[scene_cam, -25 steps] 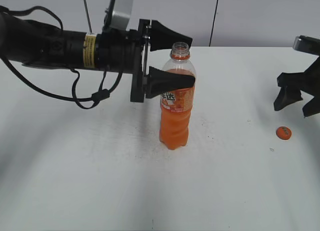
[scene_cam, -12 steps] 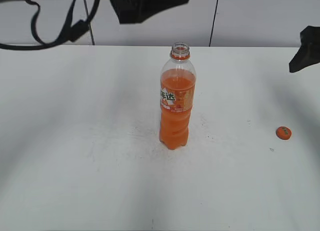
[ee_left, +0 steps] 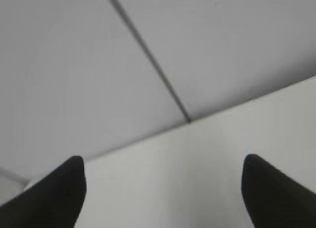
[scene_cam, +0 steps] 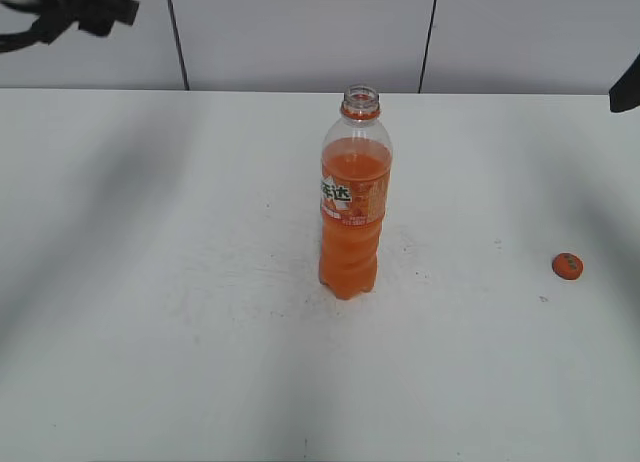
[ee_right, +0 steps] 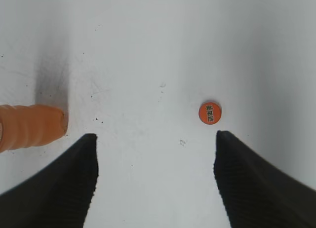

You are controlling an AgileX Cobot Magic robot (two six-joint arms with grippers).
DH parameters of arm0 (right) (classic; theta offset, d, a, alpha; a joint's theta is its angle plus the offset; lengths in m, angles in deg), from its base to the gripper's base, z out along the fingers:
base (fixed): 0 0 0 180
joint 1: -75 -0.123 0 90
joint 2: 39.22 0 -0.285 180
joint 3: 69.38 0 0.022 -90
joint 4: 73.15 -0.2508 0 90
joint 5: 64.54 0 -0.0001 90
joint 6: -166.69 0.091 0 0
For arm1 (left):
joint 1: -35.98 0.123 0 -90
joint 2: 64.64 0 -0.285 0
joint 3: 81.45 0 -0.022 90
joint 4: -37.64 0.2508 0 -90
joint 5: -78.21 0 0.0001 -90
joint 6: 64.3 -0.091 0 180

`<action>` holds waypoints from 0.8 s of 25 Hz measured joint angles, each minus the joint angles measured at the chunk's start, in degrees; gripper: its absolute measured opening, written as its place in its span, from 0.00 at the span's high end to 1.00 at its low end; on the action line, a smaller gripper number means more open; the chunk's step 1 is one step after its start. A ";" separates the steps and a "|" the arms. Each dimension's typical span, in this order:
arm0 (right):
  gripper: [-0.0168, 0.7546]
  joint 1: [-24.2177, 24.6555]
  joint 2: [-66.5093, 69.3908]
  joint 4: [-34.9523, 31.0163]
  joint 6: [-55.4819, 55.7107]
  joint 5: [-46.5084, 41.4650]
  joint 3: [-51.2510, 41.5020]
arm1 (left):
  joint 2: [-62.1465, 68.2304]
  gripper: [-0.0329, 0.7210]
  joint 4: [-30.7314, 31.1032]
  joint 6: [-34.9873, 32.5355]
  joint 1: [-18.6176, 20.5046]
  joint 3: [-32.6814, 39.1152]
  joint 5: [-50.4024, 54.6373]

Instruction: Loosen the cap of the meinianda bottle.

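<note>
Exterior view, both arms (scene_cam: 70, 7) cropped, possibly blurred

- We see the meinianda bottle (scene_cam: 352, 207) as clear plastic, orange wherever the drink fills it and colourless above that, with an orange neck ring.
- Its label is orange, with white and green characters.
- We find the cap (scene_cam: 567, 265) orange; from the right wrist its top (ee_right: 210, 112) carries small dark print.
- The table (scene_cam: 160, 282) is white, with fine dark specks scattered around the bottle and soft grey shadows.
- The wall (scene_cam: 300, 32) behind is pale grey, crossed by thin dark seams.
- The left gripper's fingers (ee_left: 54, 198) look plain black.
- The right gripper's fingers (ee_right: 256, 183) are black with a fine ribbed pattern.
</note>
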 joint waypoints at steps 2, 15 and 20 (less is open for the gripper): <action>0.27 0.00 -0.75 0.00 0.00 -0.60 0.06 | 0.00 0.18 -14.92 -11.22 0.41 0.00 5.60; 0.27 0.00 -1.21 6.57 -0.06 -15.91 0.06 | 1.07 0.18 -59.04 -36.84 11.55 -0.37 35.33; 0.27 0.00 -3.75 6.76 0.32 -16.24 -2.95 | -3.09 0.19 -59.48 -37.14 11.55 1.83 41.79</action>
